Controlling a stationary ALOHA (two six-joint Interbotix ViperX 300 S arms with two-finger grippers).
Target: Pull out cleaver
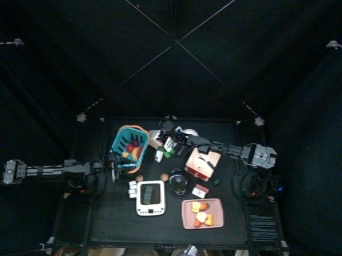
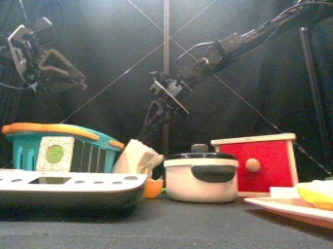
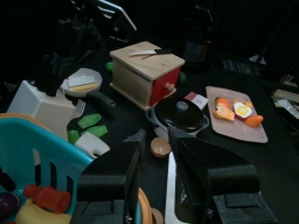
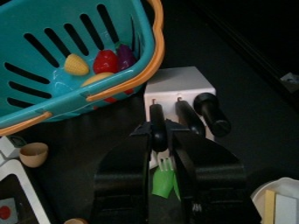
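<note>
A white knife block (image 4: 181,86) stands beside the teal basket (image 4: 70,52), with three black handles sticking out of it. My right gripper (image 4: 158,131) is partly open at the outermost handle, the cleaver (image 4: 156,114), whose blade is hidden in the block. In the front view the right gripper (image 2: 162,94) hangs above the block (image 2: 136,156). My left gripper (image 3: 153,144) is open and holds nothing. It is raised at the left (image 2: 29,44), over the basket's side.
A wooden box with a red front (image 2: 260,165) and a lidded pot (image 2: 198,175) stand right of the block. A white scale (image 2: 65,190) lies at the front left. A pink board with cut fruit (image 3: 237,112) lies at the front right.
</note>
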